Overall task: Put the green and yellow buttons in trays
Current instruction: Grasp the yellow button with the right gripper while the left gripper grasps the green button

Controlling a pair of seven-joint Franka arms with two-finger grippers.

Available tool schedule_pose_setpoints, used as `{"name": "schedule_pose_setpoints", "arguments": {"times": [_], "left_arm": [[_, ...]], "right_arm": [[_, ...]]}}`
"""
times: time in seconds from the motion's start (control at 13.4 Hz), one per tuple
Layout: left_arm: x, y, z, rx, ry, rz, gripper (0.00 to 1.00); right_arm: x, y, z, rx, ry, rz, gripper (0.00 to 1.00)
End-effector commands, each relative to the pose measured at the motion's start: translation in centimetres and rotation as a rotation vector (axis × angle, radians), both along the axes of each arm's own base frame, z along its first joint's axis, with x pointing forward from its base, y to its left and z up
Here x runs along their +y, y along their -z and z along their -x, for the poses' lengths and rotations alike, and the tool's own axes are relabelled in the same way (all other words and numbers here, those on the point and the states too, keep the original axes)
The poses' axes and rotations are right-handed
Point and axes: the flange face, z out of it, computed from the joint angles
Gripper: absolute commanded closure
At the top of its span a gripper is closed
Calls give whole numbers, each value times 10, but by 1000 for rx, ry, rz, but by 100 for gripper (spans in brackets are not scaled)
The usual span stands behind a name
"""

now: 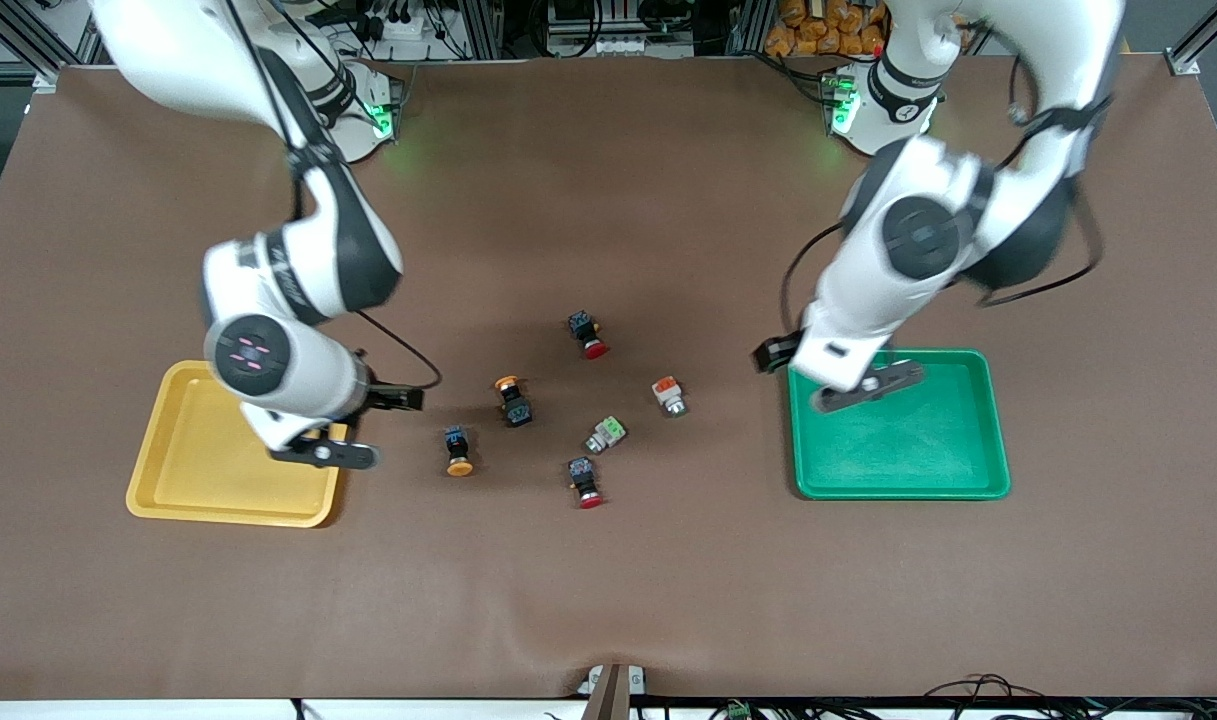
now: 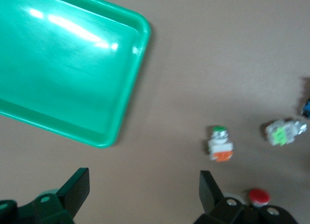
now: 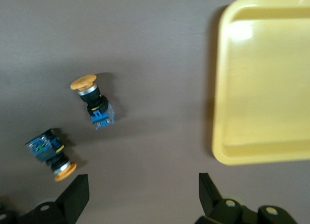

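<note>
So far nothing has been sorted: both trays show bare floors and every button lies on the brown mat between them.

At the right arm's end sits the yellow tray (image 1: 203, 470). The right gripper (image 1: 323, 452) hangs over that tray's inner edge, its fingers spread wide and holding nothing; its wrist view shows the two orange-capped buttons on the mat beside the tray rim.

Next come those two: one orange-capped button (image 1: 458, 450) nearer the front camera, the other (image 1: 513, 400) a little farther from it. Then two red-capped buttons, one (image 1: 588, 333) farthest from the camera and one (image 1: 585, 482) nearest, which I judge are not part of the job. Between them lie the light-green block button (image 1: 605, 433) and the orange block button (image 1: 669, 394), close to each other.

At the left arm's end is the green tray (image 1: 973, 470). The left gripper (image 1: 866, 388) hovers over that tray's corner, fingers apart and empty.

Judging from this, all four placements remain, and neither arm has yet reached for a button.
</note>
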Motion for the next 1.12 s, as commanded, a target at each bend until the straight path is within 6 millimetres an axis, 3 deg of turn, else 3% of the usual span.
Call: {"name": "schedule_pose_setpoints", "arguments": {"times": [0.0, 0.15, 0.45, 0.6, 0.97, 1.04], "left_arm": [[-43, 42, 4, -44, -88, -16, 0], [-59, 75, 6, -87, -159, -54, 0], [-101, 127, 20, -95, -302, -2, 0], [-114, 143, 26, -83, -297, -10, 0], [-125, 173, 32, -59, -275, -17, 1], [-127, 175, 30, -70, -275, 2, 12]], "right_arm": [[6, 38, -15, -38, -113, -19, 0], [16, 45, -26, -152, -166, -63, 0], [42, 57, -23, -225, -222, -92, 0], [65, 77, -4, -254, -272, -95, 0], [64, 98, 9, -274, -285, -97, 0], [60, 99, 7, -275, -280, -93, 0]]}}
